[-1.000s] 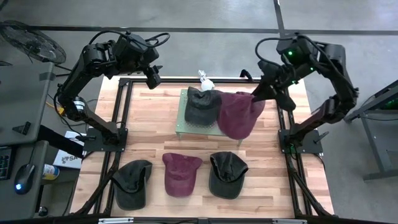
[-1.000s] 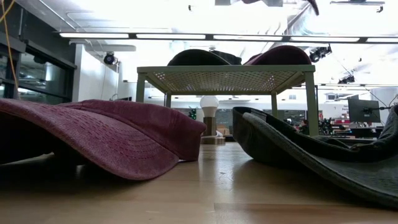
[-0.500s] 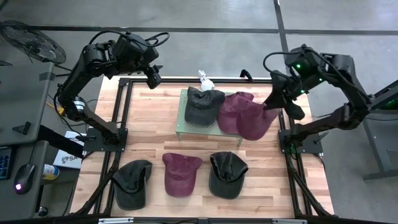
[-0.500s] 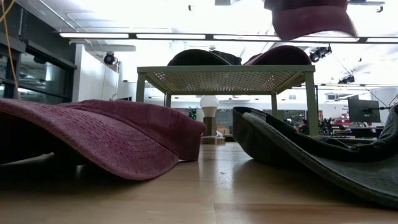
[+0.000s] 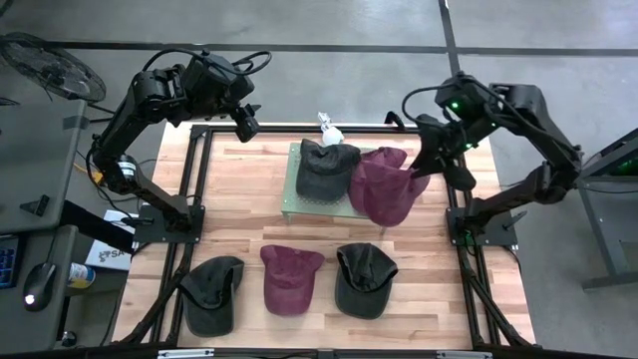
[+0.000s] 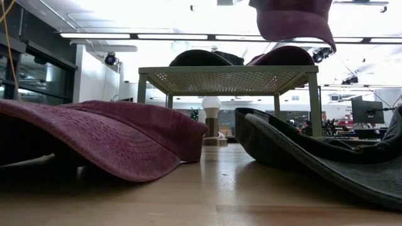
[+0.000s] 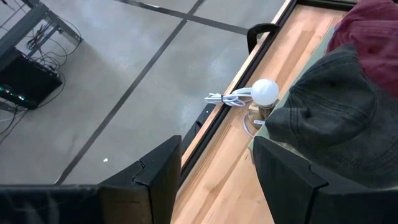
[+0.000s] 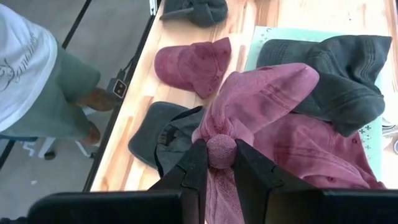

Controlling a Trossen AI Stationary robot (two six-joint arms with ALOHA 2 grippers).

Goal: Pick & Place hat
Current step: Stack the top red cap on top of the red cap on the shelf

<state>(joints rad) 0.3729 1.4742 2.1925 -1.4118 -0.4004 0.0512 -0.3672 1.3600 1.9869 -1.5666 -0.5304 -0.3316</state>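
A maroon hat (image 5: 384, 197) hangs from my right gripper (image 5: 421, 168), which is shut on it above the right part of the green mesh rack (image 5: 291, 179). In the low view this hat (image 6: 292, 22) hangs above the rack top (image 6: 226, 72). On the rack lie a dark grey hat (image 5: 324, 168) and a second maroon hat (image 5: 384, 155), partly hidden under the held one. My left gripper (image 5: 245, 125) waits open, raised over the table's far left edge; in its wrist view the gripper (image 7: 214, 180) holds nothing. My right gripper pinches a bunched fold of the maroon hat's cloth (image 8: 221, 144) between its two fingers (image 8: 196, 165), slanting down from the table's right side. The hat hangs slack below the fingers, lifted clear over the rack and the maroon hat lying there (image 8: 311, 155).
On the table's near part lie a dark hat (image 5: 212, 292), a maroon hat (image 5: 289, 277) and another dark hat (image 5: 364, 279). A white bulb with a cord (image 5: 329, 128) stands behind the rack. A person (image 8: 25, 68) sits beside the table.
My right gripper carried the maroon hat toward the table's right edge, then back left toward the rack, and came lower. The hat stayed hanging from the fingers and now sits over the rack's right part again. My left arm kept still.
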